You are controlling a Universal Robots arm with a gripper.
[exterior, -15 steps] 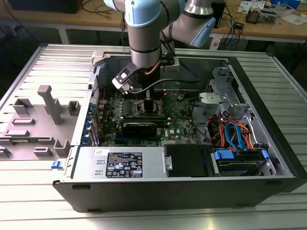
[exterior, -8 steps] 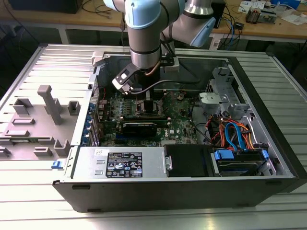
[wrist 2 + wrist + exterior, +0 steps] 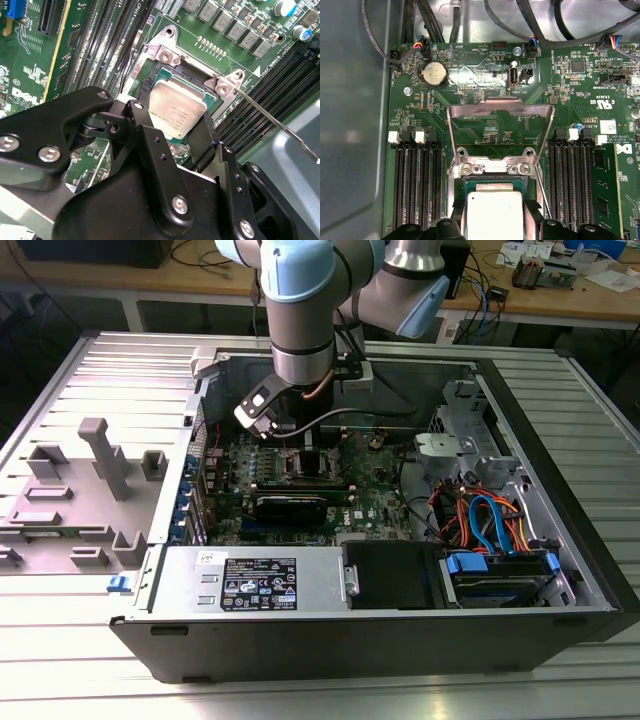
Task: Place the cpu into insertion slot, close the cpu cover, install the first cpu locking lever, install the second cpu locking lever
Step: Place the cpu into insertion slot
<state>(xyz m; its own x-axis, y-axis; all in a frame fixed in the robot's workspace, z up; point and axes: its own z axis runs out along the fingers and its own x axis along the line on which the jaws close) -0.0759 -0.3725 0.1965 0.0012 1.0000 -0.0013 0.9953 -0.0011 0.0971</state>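
dull silver-grey metal cpu point(image 3: 177, 112); shiny bare-metal cpu cover point(image 3: 501, 104); glossy green motherboard point(image 3: 470, 85); matt grey case wall point(image 3: 350, 125)

Ribbed metal table point(image 3: 60, 640) bears computer case point(image 3: 380, 635) — grey fixtures point(image 3: 105, 455)

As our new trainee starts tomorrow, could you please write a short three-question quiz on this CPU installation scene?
1. True or false: the cpu cover lies shut over the cpu.
2. What flanks the insertion slot on two opposite sides? A. long black memory slots B. two fans C. two screwdrivers
3. Fill in: the gripper hangs directly over the ____.
Key: 1 false, it stands open; 2 A; 3 cpu.
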